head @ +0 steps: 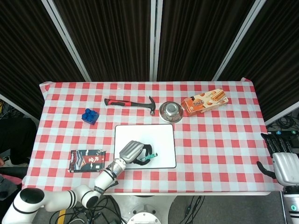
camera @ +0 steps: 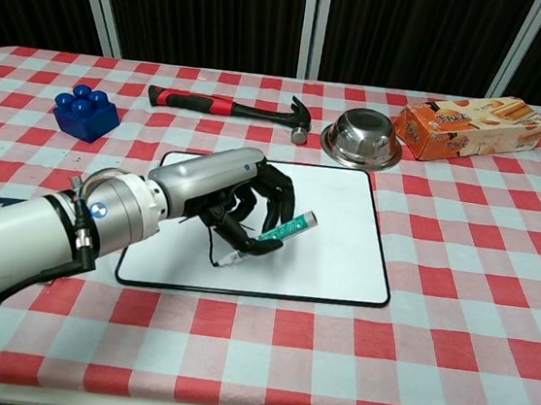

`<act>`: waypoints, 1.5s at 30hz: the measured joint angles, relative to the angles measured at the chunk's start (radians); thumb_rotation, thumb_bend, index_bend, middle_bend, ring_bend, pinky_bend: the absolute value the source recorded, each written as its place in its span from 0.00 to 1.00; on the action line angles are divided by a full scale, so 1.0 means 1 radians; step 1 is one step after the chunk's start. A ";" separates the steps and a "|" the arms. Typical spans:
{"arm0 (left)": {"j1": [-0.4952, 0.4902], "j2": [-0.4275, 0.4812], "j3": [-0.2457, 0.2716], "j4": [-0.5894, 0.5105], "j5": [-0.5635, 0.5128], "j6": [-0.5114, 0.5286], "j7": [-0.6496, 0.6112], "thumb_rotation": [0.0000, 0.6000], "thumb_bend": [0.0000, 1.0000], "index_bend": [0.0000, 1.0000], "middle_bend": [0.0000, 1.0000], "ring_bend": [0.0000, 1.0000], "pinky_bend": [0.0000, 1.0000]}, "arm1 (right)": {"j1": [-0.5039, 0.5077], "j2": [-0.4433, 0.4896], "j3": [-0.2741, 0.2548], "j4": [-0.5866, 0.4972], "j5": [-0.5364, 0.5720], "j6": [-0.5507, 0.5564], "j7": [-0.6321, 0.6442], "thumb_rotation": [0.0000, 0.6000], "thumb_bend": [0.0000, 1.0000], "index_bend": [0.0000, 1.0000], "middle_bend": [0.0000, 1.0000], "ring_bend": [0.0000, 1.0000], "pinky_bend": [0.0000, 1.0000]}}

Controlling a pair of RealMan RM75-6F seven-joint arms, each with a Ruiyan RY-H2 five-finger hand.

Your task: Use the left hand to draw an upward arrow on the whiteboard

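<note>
Whiteboard point(camera: 334, 249) lies flat mid-worktop; the left robot hand point(camera: 240, 209) pinches a green marker point(camera: 282, 233), tip down-left on the board near its front edge, barrel slanting up-right. Marker print unreadable. Right robot hand point(head: 282, 163) hangs spread, off the worktop.

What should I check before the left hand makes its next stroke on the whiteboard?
1. Left hand holds the green marker: ok, fingers wrapped around it.
2. Marker tip on the whiteboard: ok, it looks to touch the board near the front edge.
3. A line is being drawn: ok, a thin vertical stroke shows just above the tip.
4. Arrowhead complete: cannot tell, the hand covers that part of the board.
5. Board area free of clutter: ok, the hammer and steel bowl lie beyond its far edge.
6. Right hand away from the work: ok, off the table's right side.
</note>
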 measured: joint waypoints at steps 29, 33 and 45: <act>-0.036 0.353 -0.002 -0.048 -0.372 -0.153 0.661 1.00 0.40 0.50 0.54 0.76 0.95 | -0.004 -0.015 0.000 -0.001 -0.003 0.011 -0.007 1.00 0.20 0.00 0.11 0.00 0.08; -0.039 0.356 0.012 -0.022 -0.419 -0.158 0.707 1.00 0.35 0.32 0.41 0.67 0.92 | -0.008 -0.015 -0.002 -0.006 -0.006 0.016 -0.012 1.00 0.20 0.00 0.11 0.00 0.08; 0.060 0.439 0.015 -0.161 -0.335 0.047 0.613 1.00 0.33 0.19 0.26 0.39 0.65 | -0.037 -0.007 -0.005 0.022 -0.005 0.054 0.035 1.00 0.20 0.00 0.11 0.00 0.09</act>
